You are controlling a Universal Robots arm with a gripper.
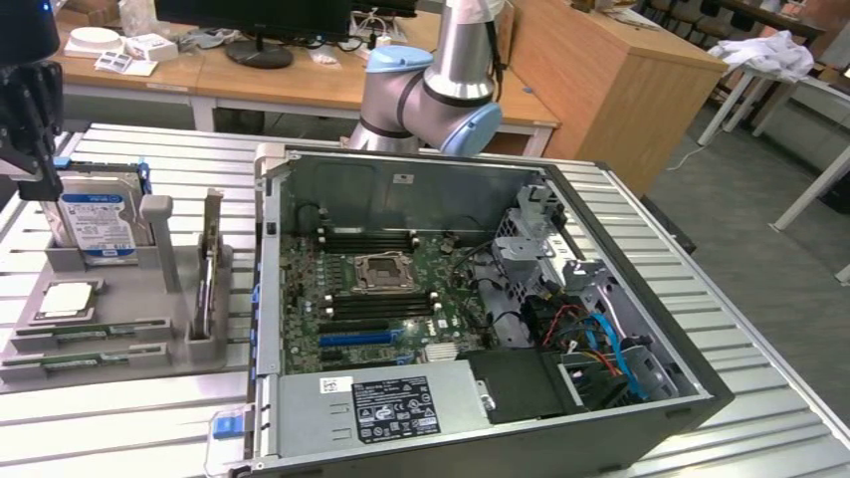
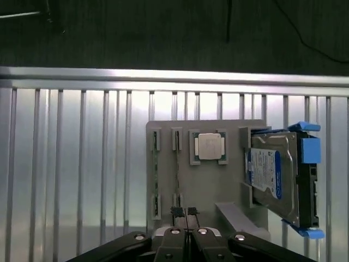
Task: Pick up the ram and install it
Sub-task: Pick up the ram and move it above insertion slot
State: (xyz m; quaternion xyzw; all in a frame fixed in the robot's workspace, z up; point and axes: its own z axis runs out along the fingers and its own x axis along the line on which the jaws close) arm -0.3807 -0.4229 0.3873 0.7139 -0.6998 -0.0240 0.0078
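Two ram sticks [image 1: 94, 329] lie edge-up in slots along the near side of a grey holder [image 1: 126, 299] at the exterior view's left. The wrist view looks down on them as two thin green strips [image 2: 155, 172] side by side in the holder [image 2: 207, 185]. My gripper [image 1: 48, 184] hangs above the holder's near side, in front of the hard drive [image 1: 96, 221]. Its fingertips [image 2: 178, 210] are pressed together, shut on nothing, well above the nearer ram strip [image 2: 176, 174]. The open computer case [image 1: 465, 299] shows the motherboard's black memory slots [image 1: 358, 239] around the CPU socket.
The holder also carries a CPU [image 2: 209, 146], the hard drive [image 2: 272, 174] with blue rails, and an expansion card [image 1: 210, 269] standing on edge. The case walls, the power supply [image 1: 385, 403] and the cables [image 1: 598, 339] crowd the exterior view's right. The table is slatted metal.
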